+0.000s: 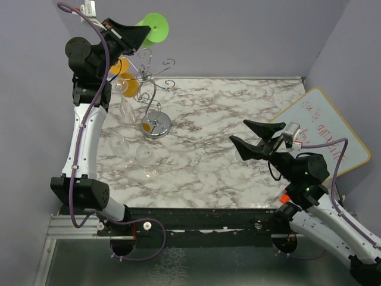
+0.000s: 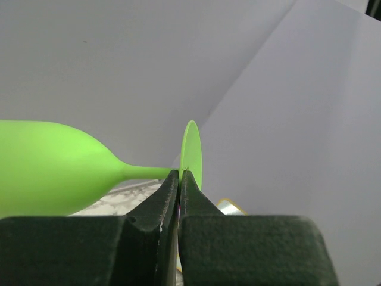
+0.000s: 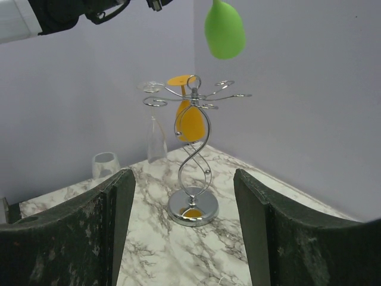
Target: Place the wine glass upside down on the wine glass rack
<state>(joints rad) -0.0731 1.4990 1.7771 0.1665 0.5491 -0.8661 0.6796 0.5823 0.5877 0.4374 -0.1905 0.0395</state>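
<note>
My left gripper (image 1: 141, 34) is shut on the round foot of a green wine glass (image 1: 156, 27) and holds it high above the wine glass rack (image 1: 150, 89). In the left wrist view the jaws (image 2: 180, 174) pinch the foot's edge, with the stem and green bowl (image 2: 47, 170) off to the left. In the right wrist view the green bowl (image 3: 224, 30) hangs mouth down, above and right of the silver rack (image 3: 195, 152). An orange glass (image 3: 190, 119) and a clear glass (image 3: 155, 137) hang upside down on the rack. My right gripper (image 1: 239, 131) is open and empty, high over the table, facing the rack.
The rack's round shiny base (image 1: 156, 124) stands on the marble table (image 1: 226, 107) at the back left. Clear glasses (image 1: 146, 158) stand on the table in front of the rack, one also in the right wrist view (image 3: 105, 165). A whiteboard (image 1: 321, 128) leans at the right edge.
</note>
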